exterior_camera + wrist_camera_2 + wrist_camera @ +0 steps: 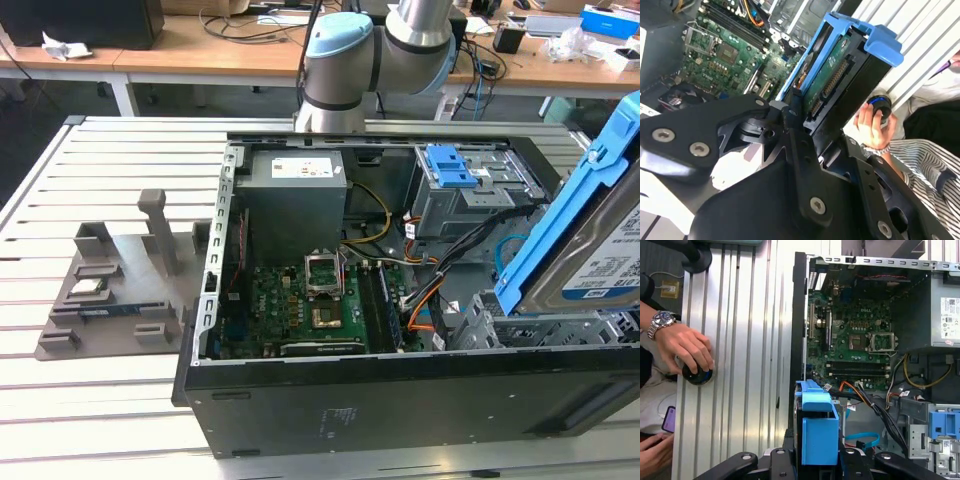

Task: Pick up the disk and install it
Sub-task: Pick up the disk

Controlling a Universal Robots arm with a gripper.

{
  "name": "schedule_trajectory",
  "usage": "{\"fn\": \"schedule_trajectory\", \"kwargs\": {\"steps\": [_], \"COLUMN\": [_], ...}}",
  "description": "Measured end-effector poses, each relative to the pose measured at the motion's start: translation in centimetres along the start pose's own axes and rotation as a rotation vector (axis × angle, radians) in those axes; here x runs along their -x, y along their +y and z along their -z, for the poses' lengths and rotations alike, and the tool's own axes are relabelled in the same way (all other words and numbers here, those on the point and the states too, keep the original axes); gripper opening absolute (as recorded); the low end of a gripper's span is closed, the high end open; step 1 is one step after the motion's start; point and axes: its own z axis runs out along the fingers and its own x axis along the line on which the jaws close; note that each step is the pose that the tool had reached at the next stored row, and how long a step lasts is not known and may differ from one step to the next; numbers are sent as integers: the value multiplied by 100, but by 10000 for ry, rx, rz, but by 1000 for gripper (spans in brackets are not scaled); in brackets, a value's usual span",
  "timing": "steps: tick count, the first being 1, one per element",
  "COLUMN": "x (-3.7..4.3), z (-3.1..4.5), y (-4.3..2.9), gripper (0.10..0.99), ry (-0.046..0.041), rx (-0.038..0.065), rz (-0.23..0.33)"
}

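Open computer case [350, 400] lies on its side on a slatted metal table [100, 160], lid off, insides exposed. Disk [590, 250] is up in the air, above the case's end on the exterior view's right, steeply tilted, blue frame along its upper edge and label side facing out; it touches nothing inside the case. In both wrist views the gripper [805, 122] is clamped on the disk [835, 75], black fingers [790, 117] pressed against its sides, the blue frame end [817, 432] sticking out past the gripper [817, 462] toward the case interior. Green motherboard [310, 300] sits flat on the case floor; a grey power supply box [295, 195] stands in the case's far corner, close to the arm [350, 50] behind it. A drive cage [470, 205] with a blue latch [452, 167] on top sits inside the case, near the held disk. Outside the case, on the exterior view's left of it, a grey tray [110, 290] with upright posts rests on the table. Across the table from the case's closed black side wall, a person's hand [685, 347] wearing a wristwatch [659, 320] grips a black knob [697, 375] on the table.
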Motion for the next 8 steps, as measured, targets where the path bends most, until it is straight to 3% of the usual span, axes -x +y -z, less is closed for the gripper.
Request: {"fn": "schedule_trajectory", "kwargs": {"steps": [2,4,8], "x": [-1,-1,7], "z": [-10,-21,-72], "y": [-3,-10,-68], "gripper": [365,365,365], "ry": [-271,-433,-431], "rx": [-9,-15,-5], "rz": [-42,-74,-101]}}
